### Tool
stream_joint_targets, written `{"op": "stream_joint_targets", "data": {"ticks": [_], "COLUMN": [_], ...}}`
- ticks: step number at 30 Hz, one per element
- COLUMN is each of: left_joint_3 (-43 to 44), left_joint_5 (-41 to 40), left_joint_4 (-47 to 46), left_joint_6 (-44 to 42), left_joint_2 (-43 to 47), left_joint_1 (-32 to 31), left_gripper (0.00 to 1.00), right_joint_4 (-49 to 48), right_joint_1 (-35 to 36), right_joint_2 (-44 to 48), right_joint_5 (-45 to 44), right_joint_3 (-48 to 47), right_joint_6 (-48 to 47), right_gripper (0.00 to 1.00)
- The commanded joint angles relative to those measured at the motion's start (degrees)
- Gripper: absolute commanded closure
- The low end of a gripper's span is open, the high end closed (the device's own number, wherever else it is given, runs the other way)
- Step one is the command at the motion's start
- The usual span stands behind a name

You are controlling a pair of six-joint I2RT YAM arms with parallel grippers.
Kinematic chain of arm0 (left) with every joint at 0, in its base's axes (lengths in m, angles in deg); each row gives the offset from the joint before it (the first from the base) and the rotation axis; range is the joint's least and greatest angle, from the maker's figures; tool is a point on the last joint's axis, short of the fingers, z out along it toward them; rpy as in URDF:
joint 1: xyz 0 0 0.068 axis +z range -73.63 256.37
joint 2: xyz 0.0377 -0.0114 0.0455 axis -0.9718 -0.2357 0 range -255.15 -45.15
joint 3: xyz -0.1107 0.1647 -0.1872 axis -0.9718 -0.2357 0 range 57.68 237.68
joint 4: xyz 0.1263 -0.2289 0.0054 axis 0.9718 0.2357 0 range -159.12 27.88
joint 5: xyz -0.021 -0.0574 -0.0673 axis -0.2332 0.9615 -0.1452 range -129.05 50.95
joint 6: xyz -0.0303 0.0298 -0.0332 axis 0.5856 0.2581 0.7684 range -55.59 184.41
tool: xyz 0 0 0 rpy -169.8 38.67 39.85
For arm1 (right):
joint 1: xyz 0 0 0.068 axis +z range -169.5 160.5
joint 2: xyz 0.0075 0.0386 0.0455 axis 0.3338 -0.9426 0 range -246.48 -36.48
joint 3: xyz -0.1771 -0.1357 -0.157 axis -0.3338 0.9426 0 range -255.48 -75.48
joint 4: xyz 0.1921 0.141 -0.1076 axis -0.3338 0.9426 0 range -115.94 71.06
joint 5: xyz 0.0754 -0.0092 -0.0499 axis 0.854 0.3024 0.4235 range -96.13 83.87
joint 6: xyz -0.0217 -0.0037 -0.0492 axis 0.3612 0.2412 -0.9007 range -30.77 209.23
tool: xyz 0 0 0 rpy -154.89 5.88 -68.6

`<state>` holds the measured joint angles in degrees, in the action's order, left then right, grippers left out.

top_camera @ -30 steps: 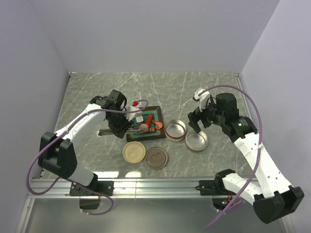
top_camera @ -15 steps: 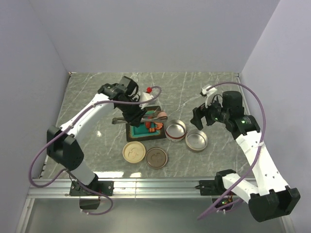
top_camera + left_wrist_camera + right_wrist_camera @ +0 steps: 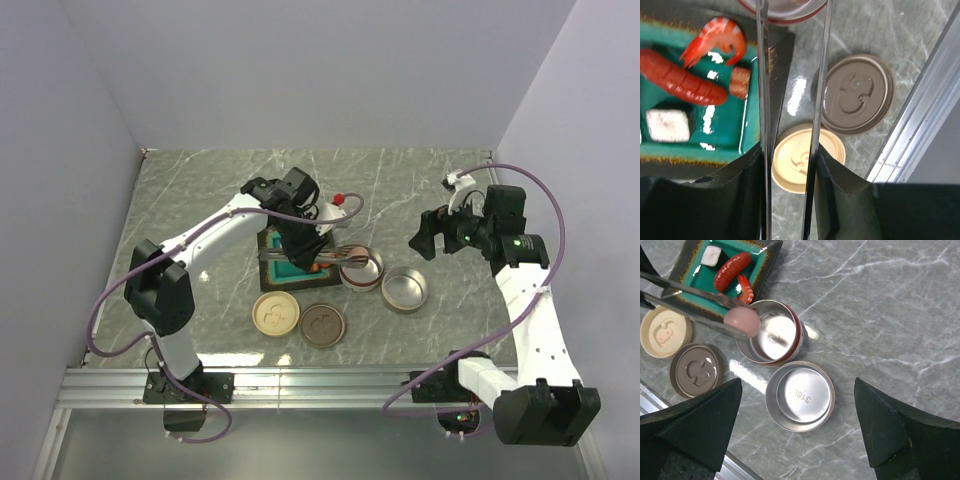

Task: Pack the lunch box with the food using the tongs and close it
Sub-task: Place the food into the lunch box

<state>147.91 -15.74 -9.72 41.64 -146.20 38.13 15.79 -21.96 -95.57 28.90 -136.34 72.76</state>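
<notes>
My left gripper (image 3: 300, 240) (image 3: 788, 150) is shut on the silver tongs (image 3: 763, 75) (image 3: 685, 288), squeezing both arms. The tong tips pinch a pale pink egg (image 3: 741, 321) above the far rim of the red-banded steel lunch box (image 3: 362, 270) (image 3: 772, 332), which is open and bare inside. On the teal tray (image 3: 782, 55) (image 3: 697, 277) lie a sausage (image 3: 680, 77), a shrimp (image 3: 715, 40), a white cube (image 3: 667, 125) and a small red piece (image 3: 740, 82). My right gripper (image 3: 432, 232) (image 3: 797, 385) hangs open and holds nothing, high over the table to the right of the lunch box.
A second plain steel tin (image 3: 404, 289) (image 3: 800, 396) sits right of the lunch box. A cream lid (image 3: 275, 313) (image 3: 792, 155) and a brown lid (image 3: 322, 325) (image 3: 855, 95) lie in front of the tray. The metal rail runs along the near edge.
My left arm has swung right, carrying the tongs and egg from the tray to over the red-banded tin. My right arm has moved slightly to the right.
</notes>
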Motion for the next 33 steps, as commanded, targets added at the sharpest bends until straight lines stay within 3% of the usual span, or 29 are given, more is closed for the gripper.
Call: {"op": "stream_joint_targets", "data": {"ticks": [1, 20, 33], "left_joint_3": [2.93, 11.01, 11.63], "left_joint_5": [2.79, 4.37, 2.36], "left_joint_4": [-1.74, -7.1, -9.82], "left_joint_6": [0.44, 4.83, 5.98], "left_joint_2": [0.07, -10.56, -12.24], "left_joint_1": [-2.54, -11.42, -12.39], "left_gripper": [0.72, 0.68, 0.46], "right_joint_4": [0.54, 0.8, 2.3], "right_joint_1": [-2.63, -12.48, -15.29], "right_joint_2": [-0.58, -1.29, -2.34], "right_joint_5": [4.78, 8.92, 10.94], "right_joint_3": [-2.42, -3.56, -4.35], "right_joint_6": [0.47, 1.62, 0.21], "right_gripper": [0.0, 0.0, 0.0]}}
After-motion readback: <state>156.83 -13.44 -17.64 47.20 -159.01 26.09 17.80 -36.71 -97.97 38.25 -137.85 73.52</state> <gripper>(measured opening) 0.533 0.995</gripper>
